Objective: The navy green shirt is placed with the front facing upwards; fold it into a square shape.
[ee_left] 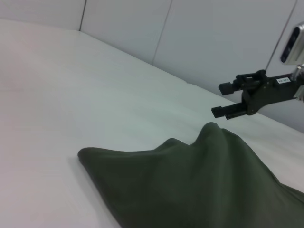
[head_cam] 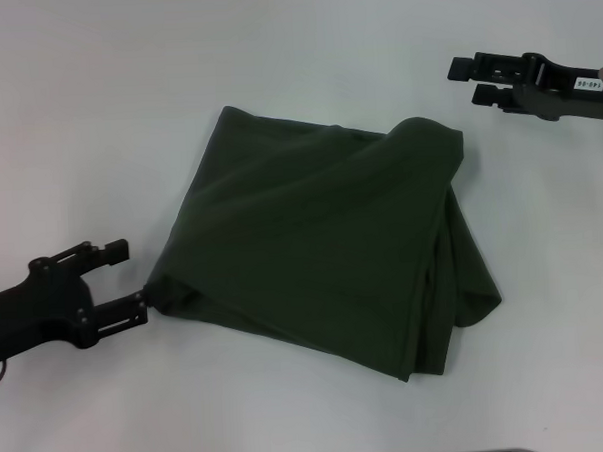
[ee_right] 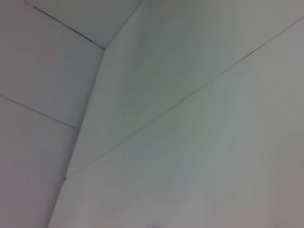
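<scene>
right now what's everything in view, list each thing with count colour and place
navy green shirt: one, dark olive green, folded into a rough rumpled square at the middle of the table, no lettering showing
table: one, white, under the shirt and both arms
wall panels: several, pale grey, behind the far edge of the table
left pincer: one, black, open, low at the table's near left, its fingertips at the shirt's near left corner
right pincer: one, black, open, at the far right, apart from the shirt, holding nothing
</scene>
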Tool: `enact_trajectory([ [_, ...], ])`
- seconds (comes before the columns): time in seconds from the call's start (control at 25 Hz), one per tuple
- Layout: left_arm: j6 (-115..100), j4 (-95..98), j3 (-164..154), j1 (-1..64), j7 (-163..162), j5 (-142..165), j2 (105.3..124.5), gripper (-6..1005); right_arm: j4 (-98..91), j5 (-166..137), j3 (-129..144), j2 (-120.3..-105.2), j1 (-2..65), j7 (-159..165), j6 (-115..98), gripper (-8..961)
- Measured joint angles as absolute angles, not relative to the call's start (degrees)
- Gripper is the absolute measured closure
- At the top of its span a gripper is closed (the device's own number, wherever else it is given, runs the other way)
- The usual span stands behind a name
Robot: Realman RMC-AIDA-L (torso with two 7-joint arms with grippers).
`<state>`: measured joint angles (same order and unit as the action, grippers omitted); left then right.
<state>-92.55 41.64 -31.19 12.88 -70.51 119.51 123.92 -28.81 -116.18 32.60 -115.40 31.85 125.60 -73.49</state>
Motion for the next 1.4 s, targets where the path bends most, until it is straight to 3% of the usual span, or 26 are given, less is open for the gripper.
enact_trajectory([
  [0.32, -98.74, 43.21, -25.97, 12.52, -70.38, 119.76, 123.82, 121, -29.00, -112.63, 33.19, -116.41, 33.53, 120.08, -79.88, 163],
  [1.0, -104.07, 39.20, -25.07, 17.13, -70.40, 113.62, 123.79, 122, -28.12, -113.69, 48.58, -118.77, 43.78, 124.65, -70.67, 169],
  [1.4, -105.32, 39.37, -25.16, 17.71, -70.40, 113.52, 123.74, 124, -28.01, -113.80, 56.86, -118.37, 43.47, 129.88, -64.30, 170],
])
